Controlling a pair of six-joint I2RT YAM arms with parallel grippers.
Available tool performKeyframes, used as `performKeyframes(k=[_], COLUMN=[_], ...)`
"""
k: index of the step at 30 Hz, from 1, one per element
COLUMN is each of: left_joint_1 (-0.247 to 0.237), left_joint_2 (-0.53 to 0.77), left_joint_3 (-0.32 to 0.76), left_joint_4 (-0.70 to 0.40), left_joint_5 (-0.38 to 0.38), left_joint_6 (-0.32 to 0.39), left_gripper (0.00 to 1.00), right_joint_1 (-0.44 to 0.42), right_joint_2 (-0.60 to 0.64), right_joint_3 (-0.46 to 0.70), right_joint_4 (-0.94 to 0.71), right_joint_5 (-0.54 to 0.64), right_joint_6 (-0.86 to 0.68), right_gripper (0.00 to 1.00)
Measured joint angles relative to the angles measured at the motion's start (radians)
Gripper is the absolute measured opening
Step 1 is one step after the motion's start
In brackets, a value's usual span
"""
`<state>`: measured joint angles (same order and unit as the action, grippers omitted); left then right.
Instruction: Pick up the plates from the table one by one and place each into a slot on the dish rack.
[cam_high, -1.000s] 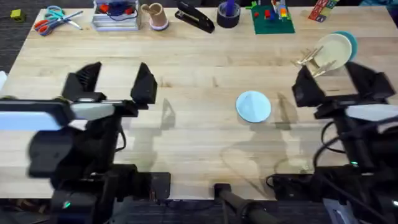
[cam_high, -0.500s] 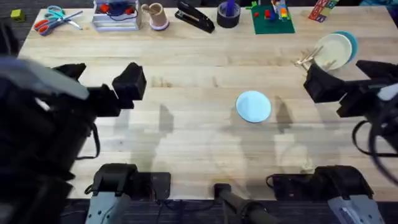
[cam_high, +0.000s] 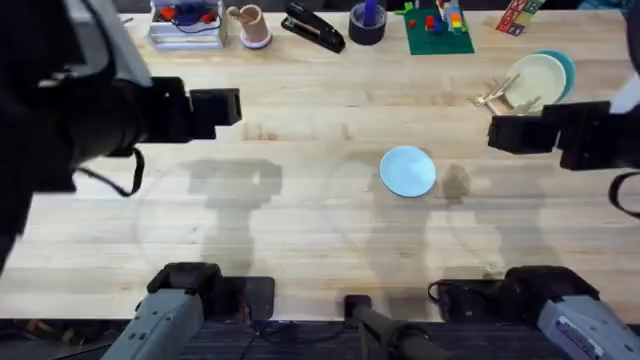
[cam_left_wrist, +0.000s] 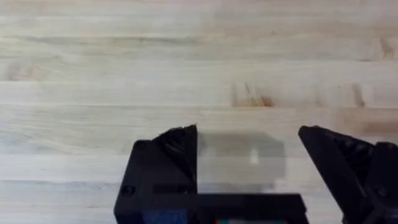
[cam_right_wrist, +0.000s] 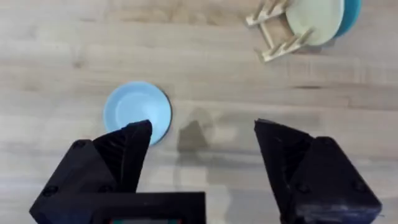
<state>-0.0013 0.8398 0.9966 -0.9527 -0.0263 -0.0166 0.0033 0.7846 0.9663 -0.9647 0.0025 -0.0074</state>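
A pale blue plate (cam_high: 408, 170) (cam_right_wrist: 137, 112) lies flat on the table (cam_high: 320, 230), right of centre. At the far right stands the small wooden dish rack (cam_high: 502, 95) (cam_right_wrist: 278, 34), holding a cream plate (cam_high: 537, 78) (cam_right_wrist: 314, 17) with a teal plate (cam_high: 566, 70) (cam_right_wrist: 350, 14) behind it. My right gripper (cam_high: 515, 132) (cam_right_wrist: 202, 140) hovers open above the table, between the blue plate and the rack, holding nothing. Over bare wood at the left, my left gripper (cam_high: 215, 106) (cam_left_wrist: 249, 152) is also open and empty.
Along the far edge sit a clear box of small items (cam_high: 185, 25), a cup (cam_high: 250, 25), a black stapler (cam_high: 312, 28), a tape roll (cam_high: 367, 22), a green baseplate with blocks (cam_high: 438, 30) and a red box (cam_high: 515, 18).
Both arms have turned nearly in place, the left now looming large and dark under the camera. The blue plate and the rack have not moved.
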Motion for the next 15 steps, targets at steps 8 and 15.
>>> performKeyframes(k=[8, 15], left_joint_1=[0.0, 0.0], left_joint_2=[0.123, 0.143], left_joint_3=[0.03, 0.03], left_joint_4=[-0.029, -0.031], left_joint_5=[0.038, 0.053], left_joint_6=[-0.002, -0.002], left_gripper=[0.993, 0.994], right_joint_1=[0.0, 0.0], right_joint_2=[0.106, 0.112], right_joint_3=[0.046, 0.046], right_joint_4=[-0.055, -0.057], right_joint_5=[0.0, 0.0], right_joint_6=[0.0, 0.0], right_gripper=[0.995, 0.995])
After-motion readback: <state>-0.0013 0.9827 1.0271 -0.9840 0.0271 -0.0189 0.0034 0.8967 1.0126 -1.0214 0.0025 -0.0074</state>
